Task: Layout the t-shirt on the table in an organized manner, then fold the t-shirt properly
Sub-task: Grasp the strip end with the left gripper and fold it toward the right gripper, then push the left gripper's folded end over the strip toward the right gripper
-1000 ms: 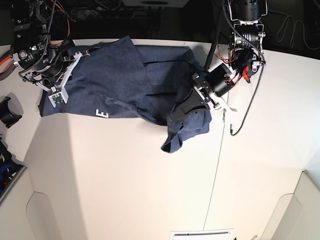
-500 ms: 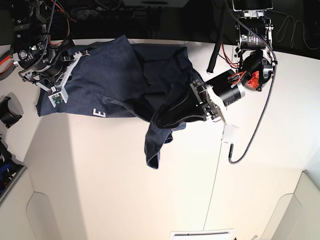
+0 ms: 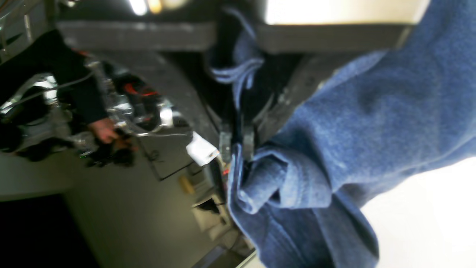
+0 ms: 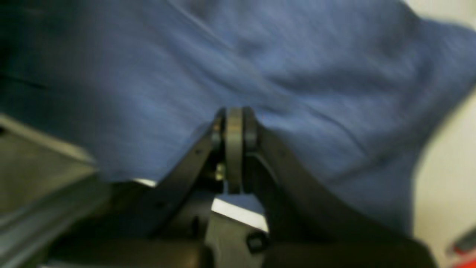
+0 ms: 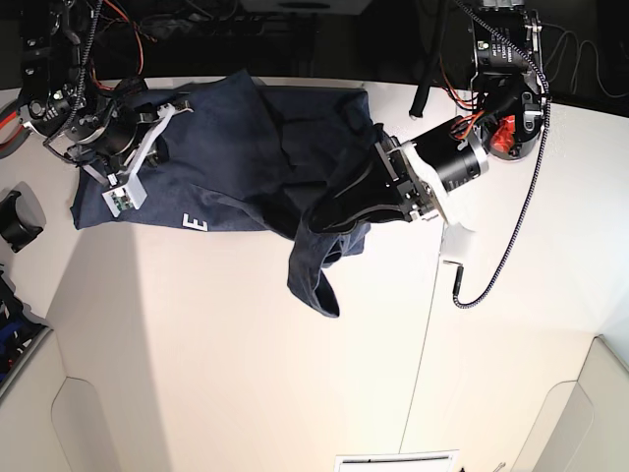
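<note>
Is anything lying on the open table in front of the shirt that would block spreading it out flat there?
Nothing visible does. Both grippers are already shut: the left gripper holds up a bunched part, the right gripper is above the far corner. The table in front of the shirt is bare white surface.

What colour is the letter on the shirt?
White, on the dark blue shirt; the letter shows best in the base view.

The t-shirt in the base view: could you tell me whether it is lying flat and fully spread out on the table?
No, the t-shirt is bunched, with one part pinched in the left gripper and hanging down in folds.
</note>
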Action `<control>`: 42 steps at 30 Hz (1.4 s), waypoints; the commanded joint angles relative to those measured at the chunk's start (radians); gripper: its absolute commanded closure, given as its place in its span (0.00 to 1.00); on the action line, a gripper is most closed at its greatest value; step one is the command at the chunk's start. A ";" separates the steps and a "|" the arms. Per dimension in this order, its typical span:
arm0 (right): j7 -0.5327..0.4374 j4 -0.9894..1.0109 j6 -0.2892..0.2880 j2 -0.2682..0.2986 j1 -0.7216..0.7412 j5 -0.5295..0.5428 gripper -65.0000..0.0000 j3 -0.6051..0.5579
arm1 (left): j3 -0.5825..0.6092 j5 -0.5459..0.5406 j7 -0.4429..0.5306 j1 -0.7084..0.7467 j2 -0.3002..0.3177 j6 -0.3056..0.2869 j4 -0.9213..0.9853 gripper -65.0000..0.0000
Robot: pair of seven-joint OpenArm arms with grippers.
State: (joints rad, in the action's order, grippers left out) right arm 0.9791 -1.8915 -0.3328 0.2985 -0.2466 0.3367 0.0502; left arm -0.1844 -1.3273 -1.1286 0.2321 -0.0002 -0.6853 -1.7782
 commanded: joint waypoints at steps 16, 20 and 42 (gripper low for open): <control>-0.177 -0.050 -0.079 -0.156 0.010 0.073 1.00 -0.164 | -0.176 -0.022 0.040 -0.027 0.001 -0.013 -0.103 1.00; -0.198 0.032 -0.051 -0.172 0.047 0.008 1.00 -0.252 | -0.188 -0.022 0.040 -0.027 0.013 -0.013 -0.135 1.00; -0.312 0.420 -0.007 -0.364 0.271 -0.079 1.00 -0.528 | -0.188 -0.024 0.037 -0.027 0.017 -0.013 -0.135 1.00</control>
State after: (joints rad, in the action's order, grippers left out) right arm 0.6926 -1.4544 -0.3317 -0.0513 0.0116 0.2413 -0.4759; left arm -0.3725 -1.3167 -1.1110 0.2157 0.0139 -0.6853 -1.8942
